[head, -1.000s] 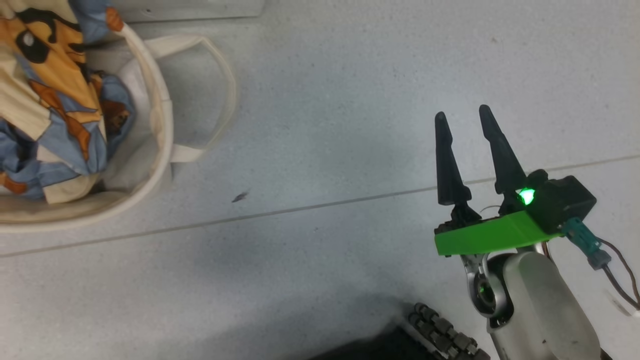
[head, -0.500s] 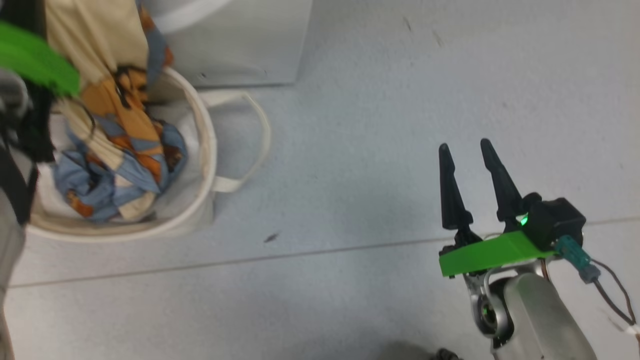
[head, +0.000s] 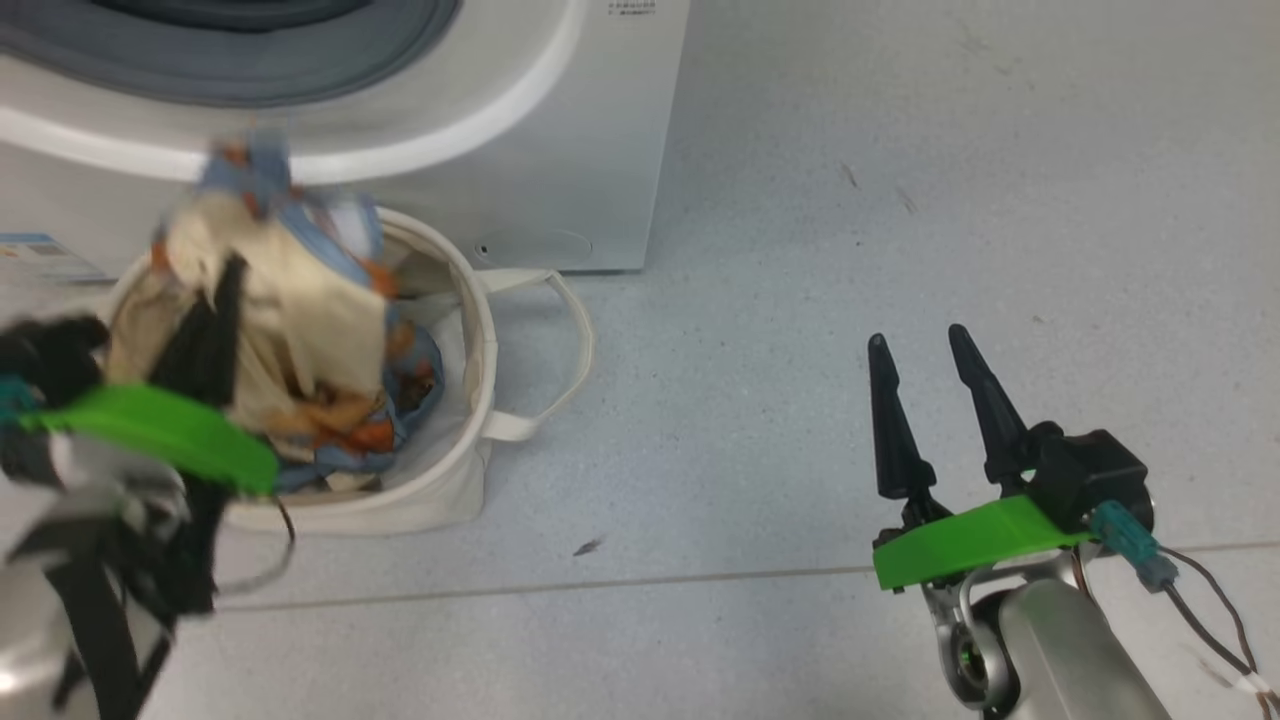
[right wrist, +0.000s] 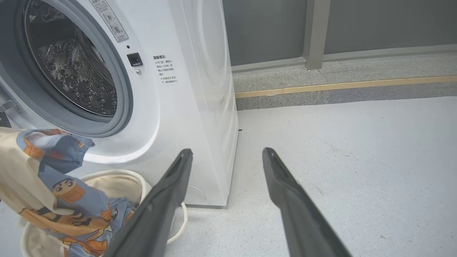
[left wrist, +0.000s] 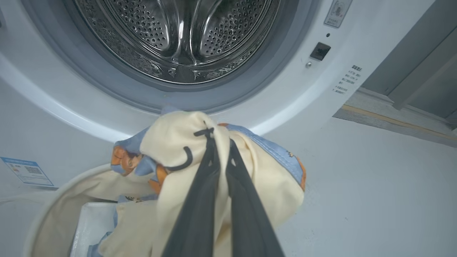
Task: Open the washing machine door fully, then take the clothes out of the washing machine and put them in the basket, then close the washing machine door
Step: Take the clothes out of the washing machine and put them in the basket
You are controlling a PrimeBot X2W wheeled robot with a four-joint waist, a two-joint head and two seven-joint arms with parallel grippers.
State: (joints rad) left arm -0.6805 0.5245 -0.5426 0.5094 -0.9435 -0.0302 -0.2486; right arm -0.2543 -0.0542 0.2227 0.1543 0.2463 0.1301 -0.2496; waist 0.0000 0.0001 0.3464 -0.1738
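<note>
My left gripper is shut on the clothes, a cream garment with light blue and orange patches. The bundle hangs over the cream basket, just below the washing machine. More blue and orange cloth lies inside the basket. The steel drum stands open above the held bundle, and I see nothing in the part that shows. My right gripper hovers open over bare floor to the right, holding nothing. The washing machine door is out of view.
The basket stands on the floor against the machine's front, one loop handle pointing right. A blue sticker is on the machine's lower front. Pale floor spreads to the right. A grey wall with a yellow-edged kerb runs behind.
The head camera has tilted up, bringing the machine's front into the picture. My left gripper has come into view over the basket, still shut on the cloth. The right gripper stays open.
</note>
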